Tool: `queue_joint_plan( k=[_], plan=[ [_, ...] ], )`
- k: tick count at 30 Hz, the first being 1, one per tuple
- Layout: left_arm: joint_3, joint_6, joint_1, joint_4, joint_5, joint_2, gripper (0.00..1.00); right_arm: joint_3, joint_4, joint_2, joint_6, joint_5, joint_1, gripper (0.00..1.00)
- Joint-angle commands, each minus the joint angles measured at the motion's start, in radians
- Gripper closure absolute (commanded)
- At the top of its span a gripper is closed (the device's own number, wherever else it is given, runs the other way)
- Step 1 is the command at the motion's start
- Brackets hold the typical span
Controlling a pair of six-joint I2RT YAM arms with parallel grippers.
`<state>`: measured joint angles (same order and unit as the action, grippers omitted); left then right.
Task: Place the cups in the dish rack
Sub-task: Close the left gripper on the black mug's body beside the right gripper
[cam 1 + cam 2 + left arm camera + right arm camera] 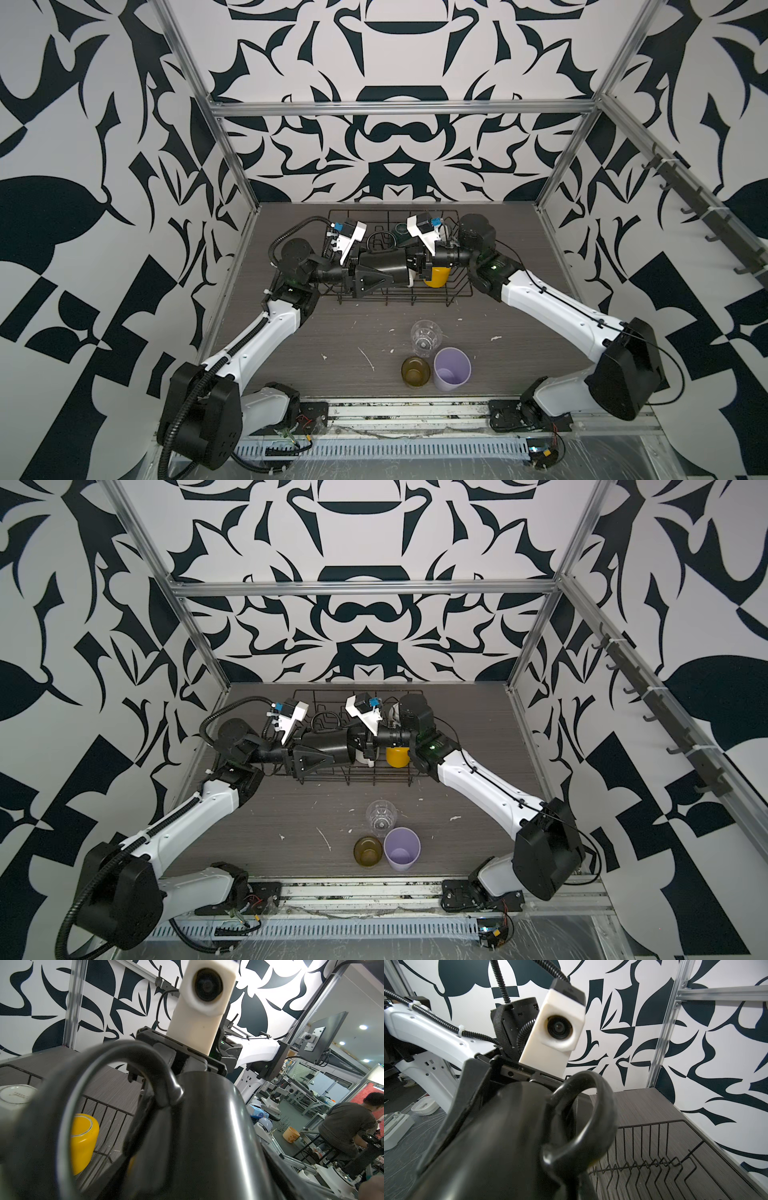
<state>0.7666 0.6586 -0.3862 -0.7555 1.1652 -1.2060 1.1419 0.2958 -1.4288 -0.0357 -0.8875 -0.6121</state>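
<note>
A black mug (382, 264) (328, 746) hangs on its side above the dish rack (395, 297), handle (581, 1115) up. My right gripper (417, 268) is shut on its rim. My left gripper (384, 269) straddles the mug's body (207, 1126); its pads are hidden, so contact is unclear. In the rack a yellow mug (436, 277) (83, 1136) and a white mug (14, 1095) stand upside down, with a teal mug (401, 228) farther back. A clear glass (426, 336), an amber glass (415, 371) and a lilac tumbler (452, 369) stand on the table in front.
The rack's upright prongs (643, 1163) run along its floor below the mug. A rail of hooks (698, 208) lines the right wall. Aluminium frame posts (232, 166) stand at the table's back corners, and the arm bases sit along the front rail (407, 411).
</note>
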Motion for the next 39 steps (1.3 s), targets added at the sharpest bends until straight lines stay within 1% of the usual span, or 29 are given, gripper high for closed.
queue_joint_plan(
  k=[1,2,6,8,9,17,21,23,24,30,34,39],
  plan=[
    [0.034,-0.001,-0.017,-0.03,0.06,0.008,0.49,0.057,0.118,-0.003,0.039,0.024,0.0,1.0],
    [0.034,-0.002,-0.016,-0.027,0.057,0.008,0.6,0.057,0.12,-0.005,0.043,0.025,0.001,1.0],
    [0.035,-0.004,-0.016,-0.022,0.047,0.01,0.82,0.056,0.12,-0.006,0.049,0.03,0.001,1.0],
    [0.037,-0.006,-0.016,-0.019,0.048,0.017,0.96,0.054,0.12,-0.005,0.049,0.036,0.001,1.0],
    [0.039,-0.009,-0.016,-0.014,0.047,0.018,1.0,0.053,0.121,-0.003,0.051,0.039,0.001,1.0],
    [0.061,-0.116,-0.016,0.122,0.034,0.062,1.0,0.045,0.147,-0.002,0.076,0.059,0.002,1.0],
    [0.062,-0.137,-0.016,0.142,0.031,0.069,0.69,0.044,0.198,-0.015,0.132,0.072,0.0,1.0],
    [0.064,-0.14,-0.017,0.141,0.037,0.068,0.48,0.043,0.237,-0.027,0.173,0.07,0.0,1.0],
    [0.066,-0.14,-0.016,0.141,0.039,0.068,0.42,0.041,0.249,-0.031,0.183,0.071,0.0,1.0],
    [0.079,-0.14,-0.017,0.145,0.071,0.066,0.26,0.029,0.292,-0.049,0.219,0.086,0.001,1.0],
    [0.076,-0.149,-0.016,0.146,0.071,0.072,0.17,0.028,0.323,-0.063,0.254,0.078,0.001,1.0],
    [0.067,-0.168,-0.016,0.146,0.074,0.086,0.16,0.031,0.337,-0.073,0.271,0.067,-0.001,1.0]
  ],
)
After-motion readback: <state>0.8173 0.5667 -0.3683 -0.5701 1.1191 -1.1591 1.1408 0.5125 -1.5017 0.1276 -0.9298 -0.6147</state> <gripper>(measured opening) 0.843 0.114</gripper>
